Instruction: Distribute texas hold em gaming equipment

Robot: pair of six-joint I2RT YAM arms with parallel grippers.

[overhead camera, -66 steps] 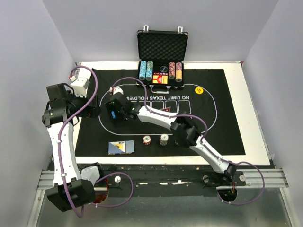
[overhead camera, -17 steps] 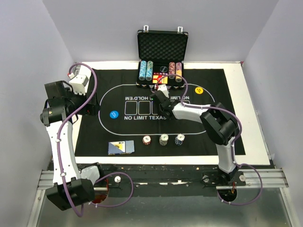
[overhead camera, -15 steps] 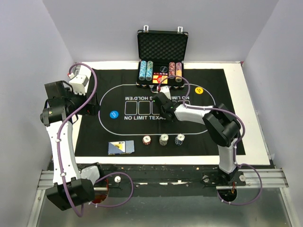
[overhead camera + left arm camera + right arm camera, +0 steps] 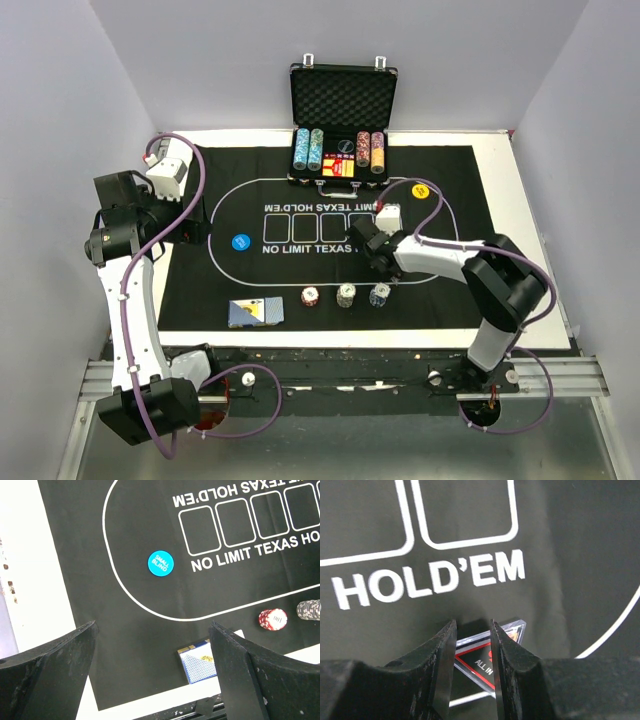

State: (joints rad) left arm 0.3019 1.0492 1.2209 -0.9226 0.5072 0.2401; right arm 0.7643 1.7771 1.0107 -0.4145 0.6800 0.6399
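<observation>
The red triangular marker (image 4: 475, 655), printed "ALL IN", lies on the black mat (image 4: 450, 300). My right gripper (image 4: 472, 622) sits low over it at mid mat (image 4: 367, 247). Its jaws are narrowed. The marker shows in the gap and past the right finger, so I cannot tell if it is pinched. My left gripper (image 4: 152, 625) hangs wide open and empty above the mat's left side (image 4: 197, 236). A blue button (image 4: 239, 241) lies left, a yellow button (image 4: 420, 190) right. Blue-backed cards (image 4: 254, 313) and three chip stacks (image 4: 345, 296) sit near the front edge.
The open black case (image 4: 343, 95) stands at the back of the table with chip rows (image 4: 308, 150) along its front. A white table border (image 4: 530, 250) rings the mat. Grey walls close in on both sides.
My right gripper has moved right from the left part of the mat to over the marker, and its jaws have narrowed. The left arm has not moved.
</observation>
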